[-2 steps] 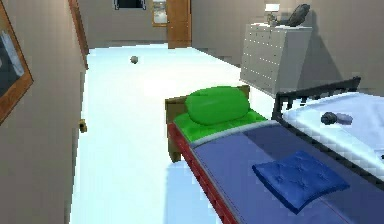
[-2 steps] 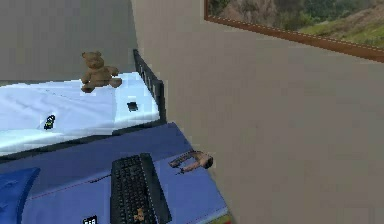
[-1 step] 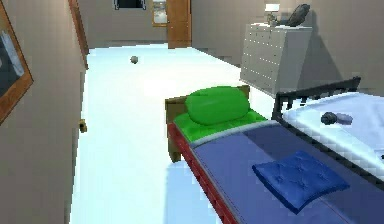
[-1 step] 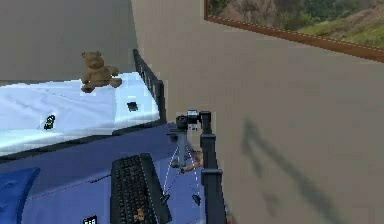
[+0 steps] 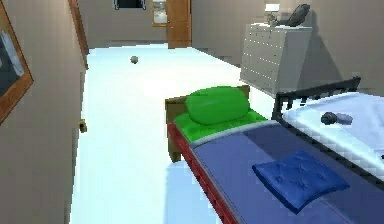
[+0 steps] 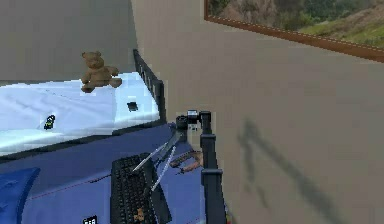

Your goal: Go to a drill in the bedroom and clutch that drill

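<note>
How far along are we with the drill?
Done: the robot is in the bedroom, at the blue bed. In hand: the gripper is out near a keyboard on it; whether it holds anything I cannot tell. Left: a sure hold on the drill.

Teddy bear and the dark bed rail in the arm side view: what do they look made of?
The teddy bear looks like brown plush fabric: soft, matte, rounded limbs. The bed rail looks like dark painted metal, judging by thin straight bars; dark wood is possible.
</note>
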Robot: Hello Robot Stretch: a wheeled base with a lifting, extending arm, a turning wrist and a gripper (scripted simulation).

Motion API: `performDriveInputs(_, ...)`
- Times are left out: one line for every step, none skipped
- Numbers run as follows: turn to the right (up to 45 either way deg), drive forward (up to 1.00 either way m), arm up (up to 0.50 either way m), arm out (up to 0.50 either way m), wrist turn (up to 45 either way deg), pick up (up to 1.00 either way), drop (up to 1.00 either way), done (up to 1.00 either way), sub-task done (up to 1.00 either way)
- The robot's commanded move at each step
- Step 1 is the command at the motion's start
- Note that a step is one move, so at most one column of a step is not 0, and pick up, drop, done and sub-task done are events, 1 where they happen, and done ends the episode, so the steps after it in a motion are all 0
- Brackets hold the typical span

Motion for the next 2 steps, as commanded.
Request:
performDriveInputs(0.0,0.0,0.0,0.0,45.0,0.0,0.0,0.0,0.0)
performDriveInputs(0.0,0.0,0.0,0.0,45.0,0.0,0.0,0.0,0.0)
